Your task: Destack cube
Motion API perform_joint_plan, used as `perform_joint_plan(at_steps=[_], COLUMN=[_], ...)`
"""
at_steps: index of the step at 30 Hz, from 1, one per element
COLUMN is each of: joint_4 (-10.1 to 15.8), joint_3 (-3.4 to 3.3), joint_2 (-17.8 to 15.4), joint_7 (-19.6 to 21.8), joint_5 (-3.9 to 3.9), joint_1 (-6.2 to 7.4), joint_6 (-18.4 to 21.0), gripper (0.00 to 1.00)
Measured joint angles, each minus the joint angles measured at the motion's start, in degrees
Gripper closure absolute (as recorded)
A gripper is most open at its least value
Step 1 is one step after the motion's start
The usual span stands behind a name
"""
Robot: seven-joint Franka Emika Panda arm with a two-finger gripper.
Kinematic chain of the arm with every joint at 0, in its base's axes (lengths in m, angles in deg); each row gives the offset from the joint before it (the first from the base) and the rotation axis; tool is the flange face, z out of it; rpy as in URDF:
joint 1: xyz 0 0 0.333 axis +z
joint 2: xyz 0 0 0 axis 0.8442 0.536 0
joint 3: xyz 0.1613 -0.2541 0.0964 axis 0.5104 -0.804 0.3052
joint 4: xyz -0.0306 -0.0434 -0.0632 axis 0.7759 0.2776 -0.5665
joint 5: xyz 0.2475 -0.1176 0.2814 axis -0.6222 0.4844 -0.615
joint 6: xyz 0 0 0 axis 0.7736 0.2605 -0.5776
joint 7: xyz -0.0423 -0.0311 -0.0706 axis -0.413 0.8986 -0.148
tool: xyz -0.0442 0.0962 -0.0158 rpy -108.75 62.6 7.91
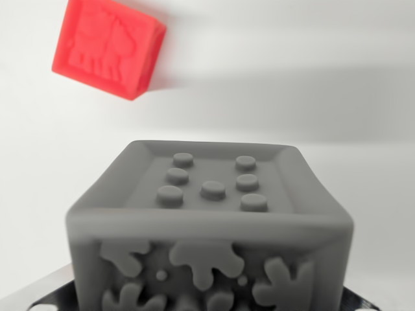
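Observation:
A grey cube [211,227] with raised studs on top and a splat relief on its front fills the lower half of the wrist view, very close to the camera. My gripper [207,303] is mostly hidden behind it. Only dark and silver finger parts [39,293] show at the bottom corners on either side of the cube, so it looks shut on the grey cube. A red cube [109,46] with an embossed figure lies tilted at the upper left on the white surface, well apart from the grey cube.
A plain white tabletop [324,97] surrounds both cubes, with soft shadows across the upper right.

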Motion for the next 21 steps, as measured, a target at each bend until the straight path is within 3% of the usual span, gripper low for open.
perform_joint_plan(at_steps=[21], joint_4=[5.95], joint_3=[-1.04], joint_2=[-3.08], joint_7=[-11.19], joint_5=[-0.15], joint_1=[-2.18], joint_6=[-2.83], gripper=[1.0])
